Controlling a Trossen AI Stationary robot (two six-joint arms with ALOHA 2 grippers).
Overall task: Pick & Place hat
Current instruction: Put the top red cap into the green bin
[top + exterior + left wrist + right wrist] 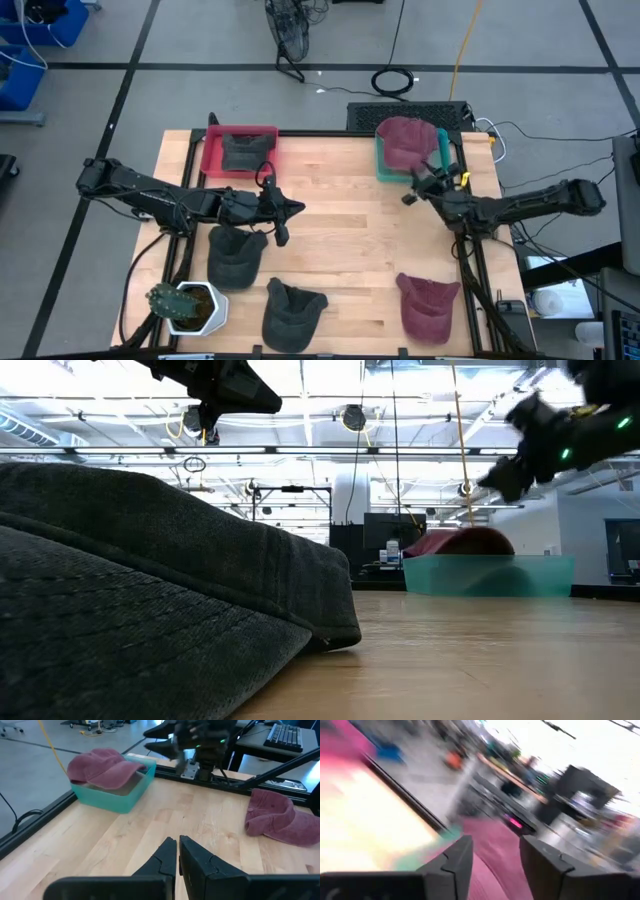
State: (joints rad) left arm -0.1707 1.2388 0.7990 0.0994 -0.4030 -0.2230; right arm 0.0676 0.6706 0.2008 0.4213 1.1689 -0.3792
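Hovering with fingers apart and empty, the right gripper (pixel 413 186) sits at the near edge of the teal bin (pixel 384 170), far right on the table (pixel 350 240); a maroon hat (pixel 405 140) lies in that bin; the left gripper (pixel 288 210), pinched closed on nothing, hangs mid-table just beyond a dark hat (pixel 235 257); another dark hat (pixel 293 312) and a second maroon hat (pixel 427 305) lie near; a third dark hat (pixel 243 152) fills the red bin (pixel 212 150) far left; a potted plant (pixel 185 305) stands at the near left corner.
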